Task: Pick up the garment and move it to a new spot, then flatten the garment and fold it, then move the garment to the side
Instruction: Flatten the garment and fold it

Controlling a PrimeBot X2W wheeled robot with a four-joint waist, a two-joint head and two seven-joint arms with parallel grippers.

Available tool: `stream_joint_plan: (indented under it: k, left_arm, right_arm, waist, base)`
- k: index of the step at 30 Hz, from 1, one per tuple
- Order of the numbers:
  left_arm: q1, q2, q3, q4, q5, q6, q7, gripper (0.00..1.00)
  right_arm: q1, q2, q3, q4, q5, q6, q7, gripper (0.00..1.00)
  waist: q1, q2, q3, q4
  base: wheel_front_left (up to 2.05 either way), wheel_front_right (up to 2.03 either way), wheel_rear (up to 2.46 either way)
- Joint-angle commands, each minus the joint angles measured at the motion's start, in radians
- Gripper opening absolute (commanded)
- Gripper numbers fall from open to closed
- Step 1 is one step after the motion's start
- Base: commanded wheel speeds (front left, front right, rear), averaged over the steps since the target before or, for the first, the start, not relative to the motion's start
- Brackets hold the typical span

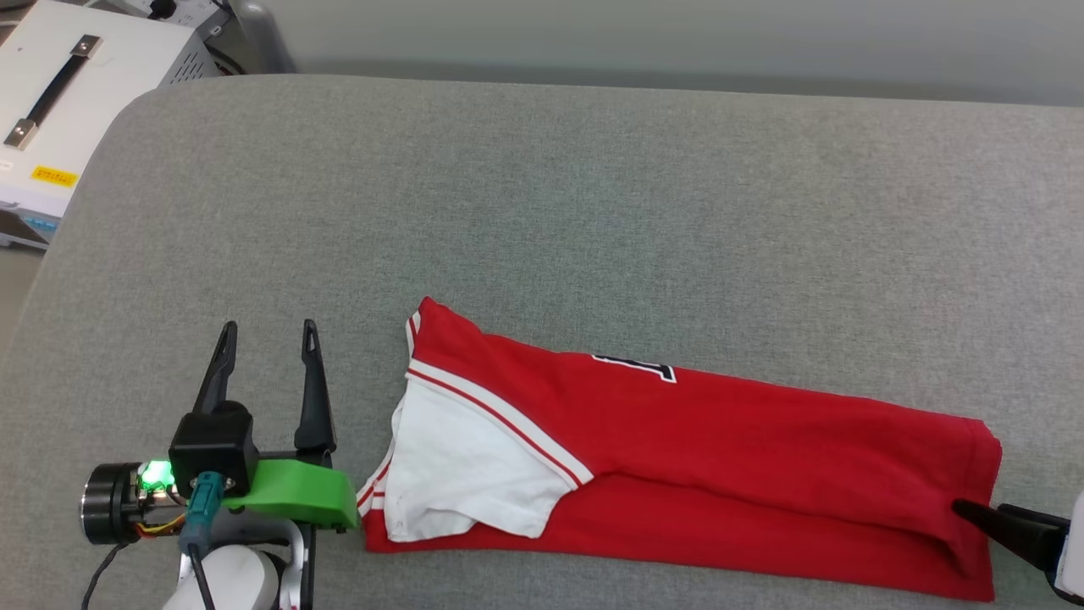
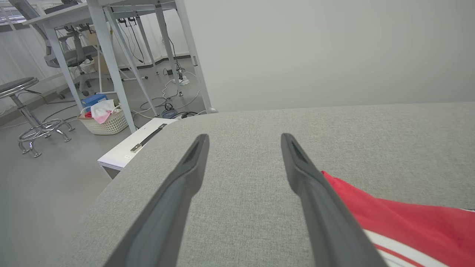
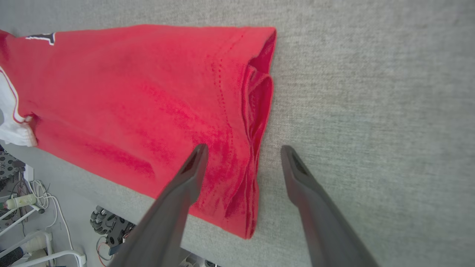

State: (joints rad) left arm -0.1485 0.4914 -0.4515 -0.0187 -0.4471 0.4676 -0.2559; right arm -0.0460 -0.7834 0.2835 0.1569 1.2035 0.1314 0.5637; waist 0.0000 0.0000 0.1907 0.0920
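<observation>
Light is bright, even and diffuse in all my views; I see no hard glare on the grey padded table [image 1: 593, 212]. Shadows are soft: a faint one runs along the fold of the garment [image 1: 720, 440]. My head view is crisp down to the weave, though the green indicator light [image 1: 154, 474] blooms. In the left wrist view the fingers [image 2: 174, 200] of the left gripper [image 2: 244, 140] go soft near the bottom edge, and the desk legs [image 2: 111, 70] lean with wide-angle distortion

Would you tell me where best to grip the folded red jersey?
The red jersey's hem end, from the robot's right: the folded strip lies flat, its stacked layers gape at that edge, and the open right gripper straddles it, so one finger could probably slide underneath.
</observation>
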Motion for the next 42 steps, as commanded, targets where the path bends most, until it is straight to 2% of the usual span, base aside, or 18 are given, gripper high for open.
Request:
stream_joint_plan:
  k: [1, 9, 13, 19, 20, 21, 31, 35, 36, 38, 42]
  left_arm:
    - [0.014, -0.023, 0.019, -0.009, 0.035, -0.017, -0.006, 1.0]
    - [0.051, -0.153, 0.104, -0.007, 0.162, -0.117, -0.006, 1.0]
    - [0.067, -0.206, 0.14, 0.002, 0.218, -0.148, -0.006, 1.0]
    - [0.088, -0.268, 0.18, 0.012, 0.287, -0.205, -0.006, 1.0]
    - [0.092, -0.275, 0.187, 0.013, 0.295, -0.213, -0.006, 1.0]
    - [0.097, -0.284, 0.196, 0.014, 0.304, -0.221, -0.006, 1.0]
    - [0.148, -0.323, 0.262, 0.017, 0.373, -0.277, -0.006, 1.0]
    - [0.165, -0.329, 0.276, 0.02, 0.391, -0.289, -0.006, 1.0]
    - [0.176, -0.333, 0.283, 0.023, 0.398, -0.301, -0.006, 1.0]
    - [0.18, -0.337, 0.287, 0.027, 0.399, -0.311, -0.006, 1.0]
    - [0.184, -0.342, 0.288, 0.036, 0.408, -0.326, -0.006, 1.0]
  right_arm:
    - [-0.02, 0.012, 0.006, 0.005, 0.002, -0.001, 0.004, 1.0]
    - [-0.06, 0.065, 0.068, 0.015, -0.014, -0.001, 0.004, 1.0]
    - [-0.078, 0.086, 0.109, 0.017, -0.024, -0.001, -0.001, 1.0]
    - [-0.095, 0.077, 0.162, 0.038, -0.045, -0.001, -0.028, 1.0]
    - [-0.097, 0.073, 0.166, 0.041, -0.05, -0.001, -0.037, 0.36]
    - [-0.097, 0.07, 0.17, 0.047, -0.051, -0.001, -0.048, 0.0]
    - [-0.079, 0.017, 0.171, 0.069, -0.026, -0.001, -0.124, 0.0]
    - [-0.062, -0.025, 0.138, 0.096, -0.012, -0.001, -0.148, 0.0]
    - [-0.053, -0.063, 0.111, 0.135, -0.018, -0.001, -0.165, 0.0]
    - [-0.049, -0.086, 0.095, 0.166, -0.031, -0.001, -0.173, 0.0]
    - [-0.049, -0.113, 0.06, 0.213, -0.027, -0.001, -0.177, 0.0]
  waist:
    - [0.0, 0.0, 0.022, 0.018]
    - [0.0, 0.0, 0.054, 0.041]
    - [0.0, 0.0, 0.059, 0.049]
    - [0.0, 0.0, 0.054, 0.055]
    - [0.0, 0.0, 0.052, 0.054]
    - [0.0, 0.0, 0.048, 0.054]
    - [0.0, 0.0, 0.007, 0.034]
    - [0.0, 0.0, -0.009, 0.029]
    - [0.0, 0.0, -0.018, 0.024]
    - [0.0, 0.0, -0.022, 0.022]
    - [0.0, 0.0, -0.028, 0.017]
  base:
    - [0.0, 0.0, 0.0]
    - [0.0, 0.0, 0.0]
    - [0.0, 0.0, 0.0]
    - [0.0, 0.0, 0.0]
    - [0.0, 0.0, 0.0]
    - [0.0, 0.0, 0.0]
    - [0.0, 0.0, 0.0]
    - [0.0, 0.0, 0.0]
    - [0.0, 0.0, 0.0]
    - [0.0, 0.0, 0.0]
    - [0.0, 0.0, 0.0]
